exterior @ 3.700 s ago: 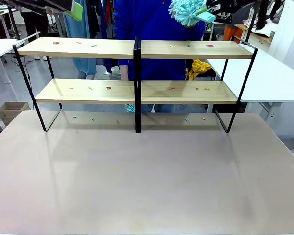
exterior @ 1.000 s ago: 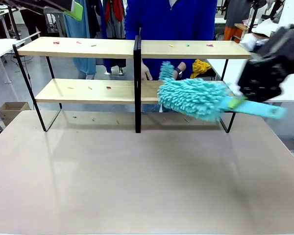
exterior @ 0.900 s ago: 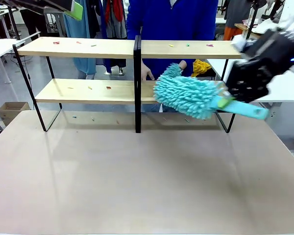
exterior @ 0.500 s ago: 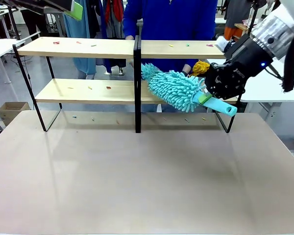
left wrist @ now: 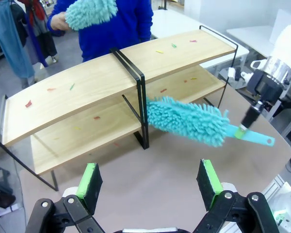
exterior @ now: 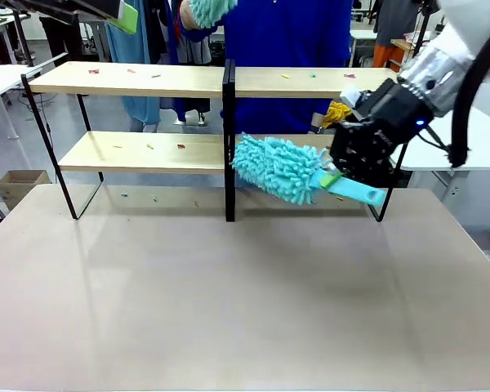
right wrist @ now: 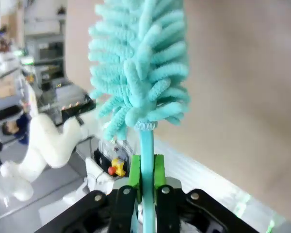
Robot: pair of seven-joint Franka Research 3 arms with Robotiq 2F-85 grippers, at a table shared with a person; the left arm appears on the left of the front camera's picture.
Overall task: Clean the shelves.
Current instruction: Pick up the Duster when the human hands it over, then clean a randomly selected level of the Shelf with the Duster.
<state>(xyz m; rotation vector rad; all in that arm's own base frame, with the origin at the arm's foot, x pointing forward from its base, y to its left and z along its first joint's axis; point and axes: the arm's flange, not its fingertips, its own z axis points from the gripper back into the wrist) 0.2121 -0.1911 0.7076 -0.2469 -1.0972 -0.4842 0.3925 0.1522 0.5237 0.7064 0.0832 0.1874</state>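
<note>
The shelves [exterior: 147, 79] stand across the far side of the table, two light wood boards in a black frame, strewn with small coloured scraps [exterior: 180, 146]. My right gripper [exterior: 336, 173] is shut on the handle of a turquoise fluffy duster [exterior: 278, 168]. The duster's head lies at the lower board's height, just right of the central upright [exterior: 229, 139]. The right wrist view shows the pads clamped on the handle [right wrist: 145, 167], with the head [right wrist: 140, 63] above. My left gripper [left wrist: 149, 187] hangs open and empty above the shelves [left wrist: 87, 90], looking down on the duster [left wrist: 186, 119].
A person in blue stands behind the shelves and holds a second turquoise duster [exterior: 209, 8] up high [left wrist: 89, 12]. More scraps lie on the table [exterior: 229, 294] under the lower board [exterior: 124, 194]. White tables [exterior: 449, 131] stand at the right and far left.
My right arm has brought the duster down from above the top board to the central upright. The person's hand has risen from behind the lower shelf to above the top one.
</note>
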